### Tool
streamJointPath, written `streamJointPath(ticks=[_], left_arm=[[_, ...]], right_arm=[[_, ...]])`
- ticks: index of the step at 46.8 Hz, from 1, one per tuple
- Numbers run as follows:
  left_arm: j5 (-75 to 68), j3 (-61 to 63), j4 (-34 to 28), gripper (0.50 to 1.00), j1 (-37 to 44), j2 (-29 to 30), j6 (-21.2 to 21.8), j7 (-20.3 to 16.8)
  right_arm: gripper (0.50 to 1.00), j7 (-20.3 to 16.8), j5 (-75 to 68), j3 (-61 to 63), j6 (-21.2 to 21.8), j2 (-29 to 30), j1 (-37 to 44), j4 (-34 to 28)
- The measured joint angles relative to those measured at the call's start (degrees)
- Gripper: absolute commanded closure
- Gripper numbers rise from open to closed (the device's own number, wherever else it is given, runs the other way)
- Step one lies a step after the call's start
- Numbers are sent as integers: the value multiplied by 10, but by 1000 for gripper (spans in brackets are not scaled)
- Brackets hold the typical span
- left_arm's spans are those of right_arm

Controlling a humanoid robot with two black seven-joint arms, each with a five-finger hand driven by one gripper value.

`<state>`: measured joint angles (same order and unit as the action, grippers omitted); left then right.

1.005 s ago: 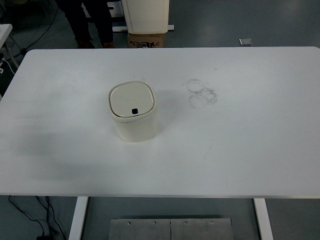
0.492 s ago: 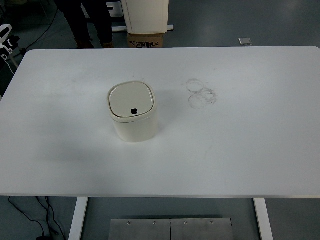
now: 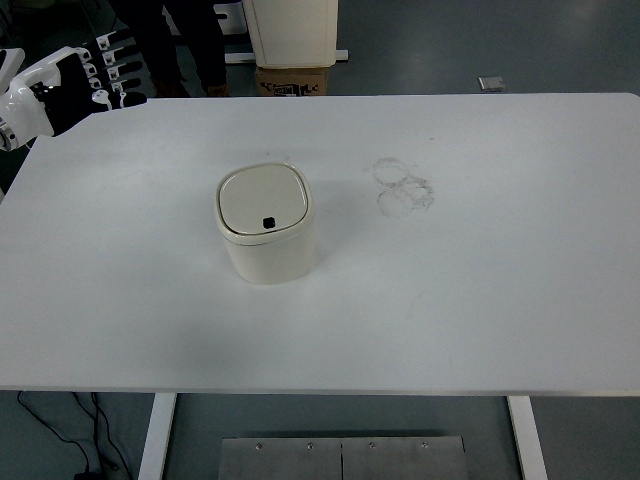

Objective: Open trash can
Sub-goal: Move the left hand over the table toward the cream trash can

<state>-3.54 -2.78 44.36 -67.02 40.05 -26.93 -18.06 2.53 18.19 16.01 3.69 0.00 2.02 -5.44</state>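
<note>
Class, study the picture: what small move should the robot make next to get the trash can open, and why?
Probably bring the left hand across and down toward the trash can. The hand is far off at the table's far left corner, fingers spread and holding nothing, while the lid is shut, its dark button facing up.

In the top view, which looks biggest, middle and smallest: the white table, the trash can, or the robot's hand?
1. White table, by far the biggest.
2. Trash can.
3. Left hand, though it is partly cut off by the picture's edge, so this is less sure.

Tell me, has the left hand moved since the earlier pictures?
Yes. The left hand has come in toward the right over the table's far left corner.
</note>
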Motion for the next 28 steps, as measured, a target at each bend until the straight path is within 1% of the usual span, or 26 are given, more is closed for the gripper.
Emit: streamJointPath(ticks=[8, 14, 20, 24, 28], left_arm=[[-30, 46, 34, 500, -34, 1, -1, 5], [-52, 88, 90, 500, -71, 20, -4, 45], [-75, 97, 133, 500, -101, 35, -8, 70], [-95, 101, 146, 500, -117, 43, -22, 80], [-116, 102, 151, 500, -131, 44, -49, 86]], right_arm=[[509, 0, 0, 0, 0, 0, 0, 0], [509, 0, 0, 0, 0, 0, 0, 0], [509, 0, 0, 0, 0, 0, 0, 0], [509, 0, 0, 0, 0, 0, 0, 0], [509, 0, 0, 0, 0, 0, 0, 0]])
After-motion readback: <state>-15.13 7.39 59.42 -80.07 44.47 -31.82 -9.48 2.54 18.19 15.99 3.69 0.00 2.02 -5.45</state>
